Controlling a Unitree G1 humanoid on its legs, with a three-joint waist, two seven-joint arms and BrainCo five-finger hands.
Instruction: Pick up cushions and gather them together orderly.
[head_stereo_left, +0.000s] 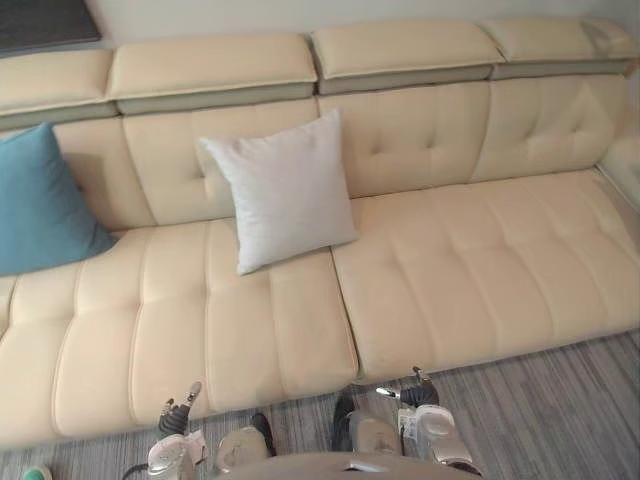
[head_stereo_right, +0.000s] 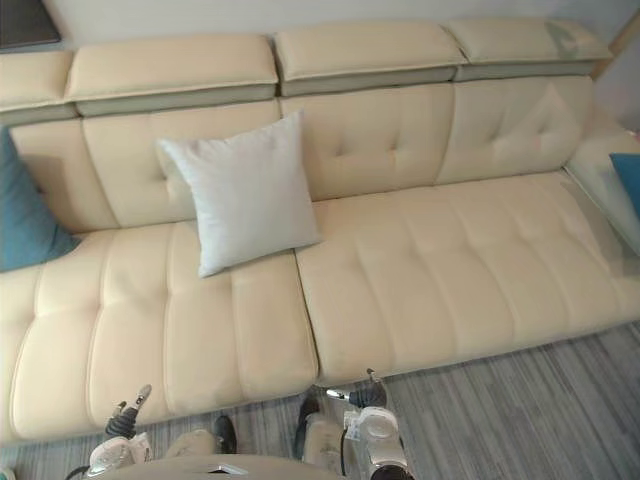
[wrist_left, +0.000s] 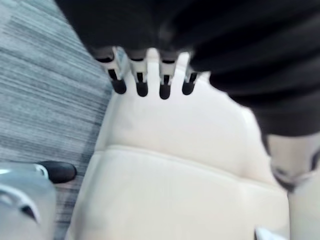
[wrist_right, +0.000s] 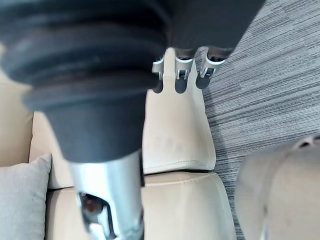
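White cushion (head_stereo_left: 283, 190) mid-sofa (head_stereo_left: 450, 270); right eye view catches far-right blue cushion (head_stereo_right: 630, 182); left hand (wrist_left: 141, 84), right hand (wrist_right: 181, 79) slack, empty.

I see a pale grey square fabric cushion (head_stereo_left: 283, 190) standing slightly tilted against the backrest of the cream leather sofa (head_stereo_left: 470, 270), near its middle. A teal fabric cushion (head_stereo_left: 40, 205) leans at the sofa's left end, well apart. The edge of another blue cushion (head_stereo_right: 630, 182) shows at the sofa's right end.

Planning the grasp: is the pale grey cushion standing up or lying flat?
Standing, tilted back: the pale grey square fabric cushion leans on the backrest of the cream leather sofa, lower edge on its seat.
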